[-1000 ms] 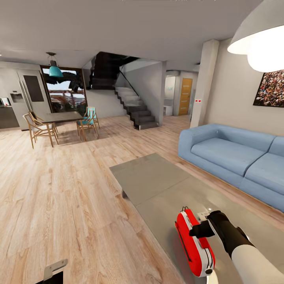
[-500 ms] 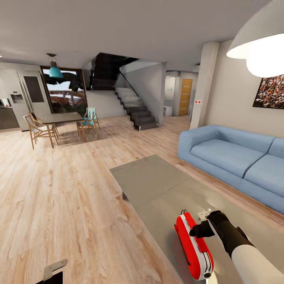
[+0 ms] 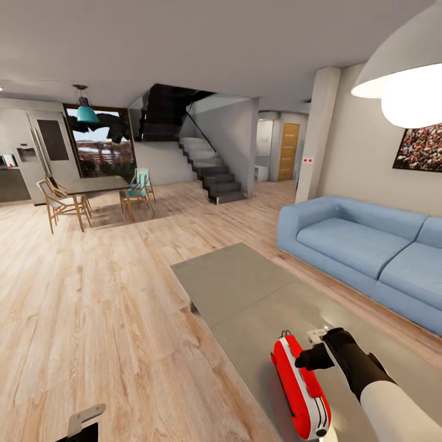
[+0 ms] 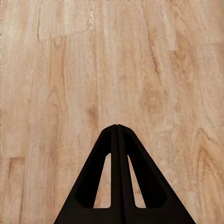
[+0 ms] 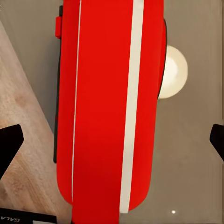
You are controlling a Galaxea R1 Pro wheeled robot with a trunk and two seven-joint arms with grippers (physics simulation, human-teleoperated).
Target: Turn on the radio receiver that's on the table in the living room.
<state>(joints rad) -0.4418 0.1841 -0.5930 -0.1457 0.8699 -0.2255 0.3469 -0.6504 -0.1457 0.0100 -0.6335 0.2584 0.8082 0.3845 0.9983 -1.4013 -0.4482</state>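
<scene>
The left hand point(image 4: 117, 128) hangs over the wood floor point(image 4: 56, 70) with its fingers pressed together. The red radio point(image 3: 301, 385) sits on the grey surface point(image 3: 239, 282), near the edge closest to the robot and by the floor-side edge. The right hand point(image 3: 316, 356) is right above the radio, not touching it, with its fingers spread wide. A blue sofa point(image 3: 362, 245) is past the far side.

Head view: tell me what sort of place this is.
An open-plan home living room, most likely. A blue sofa faces a low grey table on a wood plank floor, with a dining table and a staircase beyond.
</scene>
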